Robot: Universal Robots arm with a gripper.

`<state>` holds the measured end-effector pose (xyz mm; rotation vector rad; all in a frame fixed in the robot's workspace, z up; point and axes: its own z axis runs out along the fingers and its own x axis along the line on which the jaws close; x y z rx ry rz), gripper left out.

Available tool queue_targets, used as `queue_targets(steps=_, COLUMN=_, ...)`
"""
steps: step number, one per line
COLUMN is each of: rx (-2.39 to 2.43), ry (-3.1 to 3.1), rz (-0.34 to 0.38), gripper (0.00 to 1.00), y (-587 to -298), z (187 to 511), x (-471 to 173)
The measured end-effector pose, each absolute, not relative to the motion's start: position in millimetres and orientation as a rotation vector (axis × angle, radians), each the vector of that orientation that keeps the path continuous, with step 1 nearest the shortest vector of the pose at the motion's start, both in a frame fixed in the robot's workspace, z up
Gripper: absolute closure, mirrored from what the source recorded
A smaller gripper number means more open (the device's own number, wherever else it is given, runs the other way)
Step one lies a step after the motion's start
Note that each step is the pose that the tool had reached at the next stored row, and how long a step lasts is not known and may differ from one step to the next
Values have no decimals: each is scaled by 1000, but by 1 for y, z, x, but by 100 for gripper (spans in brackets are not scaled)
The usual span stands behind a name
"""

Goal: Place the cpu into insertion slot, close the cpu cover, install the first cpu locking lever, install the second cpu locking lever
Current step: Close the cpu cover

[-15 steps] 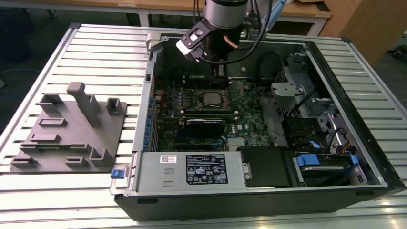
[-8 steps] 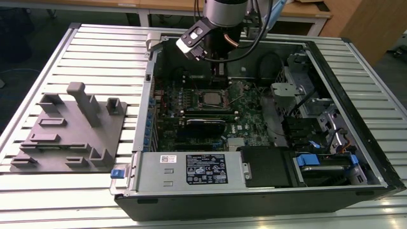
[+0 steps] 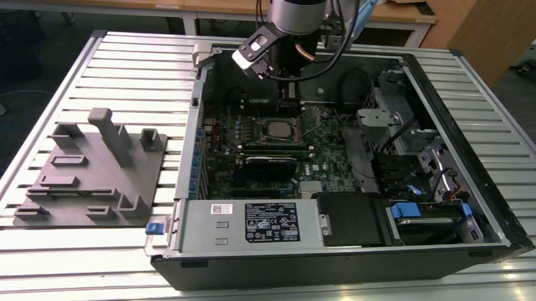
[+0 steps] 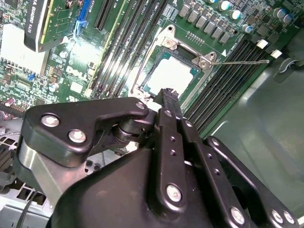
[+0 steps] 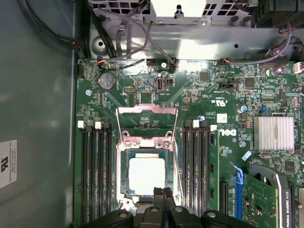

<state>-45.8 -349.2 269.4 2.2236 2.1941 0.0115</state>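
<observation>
Currently end effector (image 5: 162, 191) (image 4: 166, 93) has its fingers pressed together, nothing seen between them, tips low over the near edge of the insertion slot (image 5: 122, 176); contact with the rim cannot be told. The cpu (image 5: 147, 175) (image 4: 173, 73) (image 3: 278, 127) sits flat inside the slot, bright silver top facing up, square to the rim. The cpu cover (image 5: 147, 110) looks flipped up and open, standing at the side of the slot away from the end effector, not lying over the chip. One thin locking lever (image 4: 242, 61) runs out from a slot corner across the memory slots (image 5: 97, 171), not tucked down. Memory slots flank the slot on both sides, on the green motherboard (image 5: 190, 95). Coin battery (image 5: 107, 80) lies beyond the open cover, and a silver finned heatsink (image 5: 273, 133) is well apart from the slot. In the exterior view the arm reaches down into the open computer case (image 3: 335, 273), which lies on its side on the slatted metal table (image 3: 125, 69). A grey fixture (image 3: 92, 169) rests on the table at the exterior view's left, just beside the case
</observation>
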Motion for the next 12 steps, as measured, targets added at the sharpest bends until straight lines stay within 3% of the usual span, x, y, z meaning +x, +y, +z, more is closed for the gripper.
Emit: queue_targets(steps=12, rx=2224, ry=2194, rz=12, gripper=89, y=-349, z=269, x=-42)
